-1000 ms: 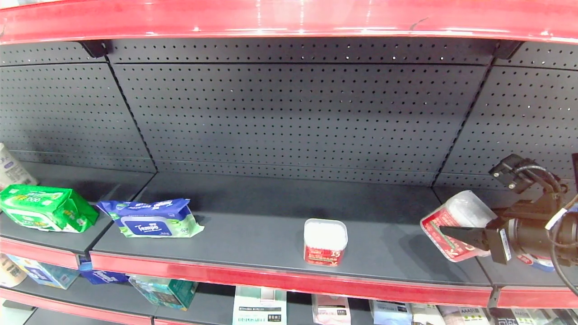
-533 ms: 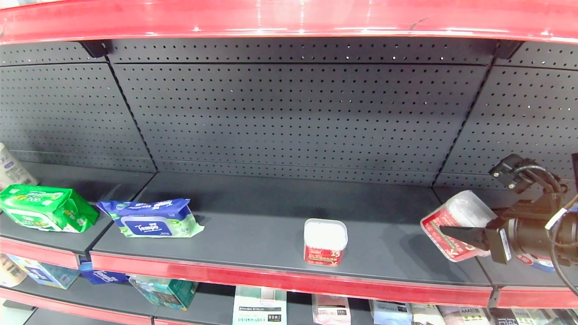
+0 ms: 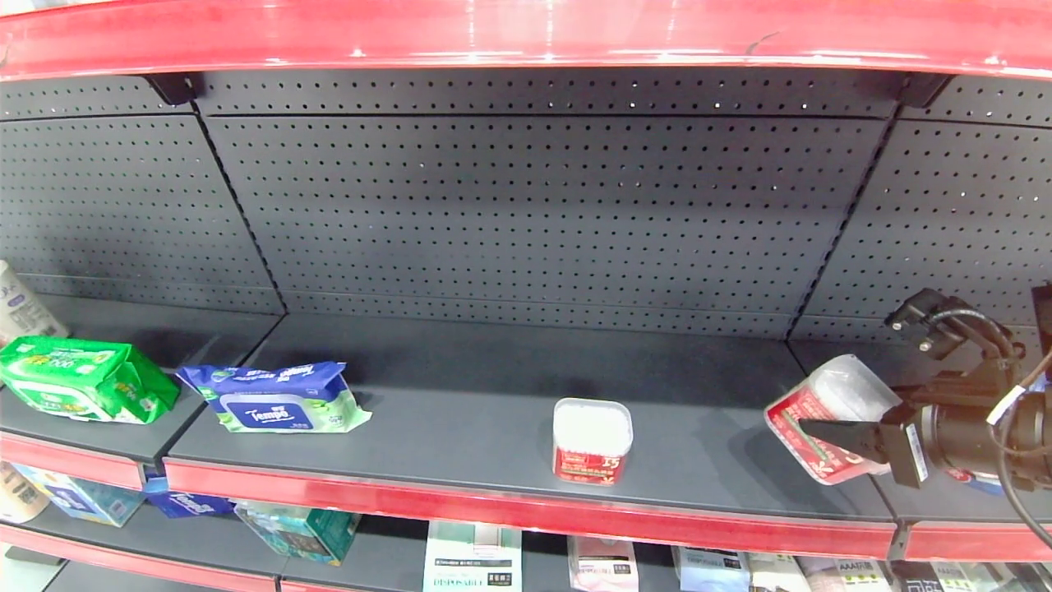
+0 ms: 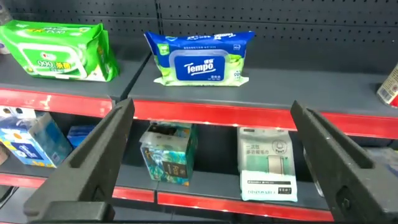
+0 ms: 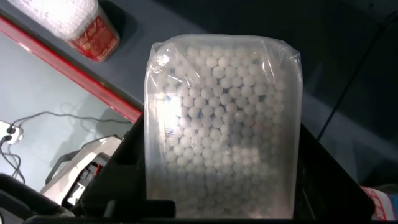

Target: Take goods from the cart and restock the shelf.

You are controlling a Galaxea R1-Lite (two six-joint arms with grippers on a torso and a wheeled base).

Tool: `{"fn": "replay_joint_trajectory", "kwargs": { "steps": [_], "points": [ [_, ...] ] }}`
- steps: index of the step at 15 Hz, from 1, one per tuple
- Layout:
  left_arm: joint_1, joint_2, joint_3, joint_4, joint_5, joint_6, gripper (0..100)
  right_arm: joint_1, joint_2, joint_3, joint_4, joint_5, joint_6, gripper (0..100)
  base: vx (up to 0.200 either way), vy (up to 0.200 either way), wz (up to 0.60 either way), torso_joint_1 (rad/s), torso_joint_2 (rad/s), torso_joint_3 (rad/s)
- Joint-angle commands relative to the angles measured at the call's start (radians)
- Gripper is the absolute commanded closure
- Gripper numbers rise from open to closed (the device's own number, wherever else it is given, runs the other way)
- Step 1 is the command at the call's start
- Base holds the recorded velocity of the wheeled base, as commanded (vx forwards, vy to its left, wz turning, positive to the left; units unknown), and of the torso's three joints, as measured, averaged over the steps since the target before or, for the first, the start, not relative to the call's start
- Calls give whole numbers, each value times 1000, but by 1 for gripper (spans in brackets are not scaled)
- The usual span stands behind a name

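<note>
Plenty of print around, mostly small. Clearest by far: a bold white word on a dark blue oval label, front of the blue wipes pack (image 3: 275, 399), lower left of the head view, and again top centre in the left wrist view (image 4: 200, 59). Far left, green wipes pack (image 3: 86, 380) with yellow lettering on top and a white panel carrying digits and small characters. Lower centre, upright tub (image 3: 592, 440) with a red band: white characters plus a two-digit number at the right end. Right edge, tilted tub (image 3: 822, 427), red label, white print too small to make out. Bottom edge, white box (image 3: 472, 563) with a black strip of capitals.
</note>
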Motion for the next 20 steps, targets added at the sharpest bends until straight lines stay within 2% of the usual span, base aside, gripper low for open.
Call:
{"fn": "replay_joint_trajectory", "kwargs": {
  "steps": [1, 20],
  "points": [
    [0, -2, 1, 0, 0, 0, 0, 1, 0, 11, 0, 0, -5, 100, 0, 0, 0, 0, 0, 0],
    [0, -2, 1, 0, 0, 0, 0, 9, -3, 56, -1, 2, -20, 100, 0, 0, 0, 0, 0, 0]
  ]
}}
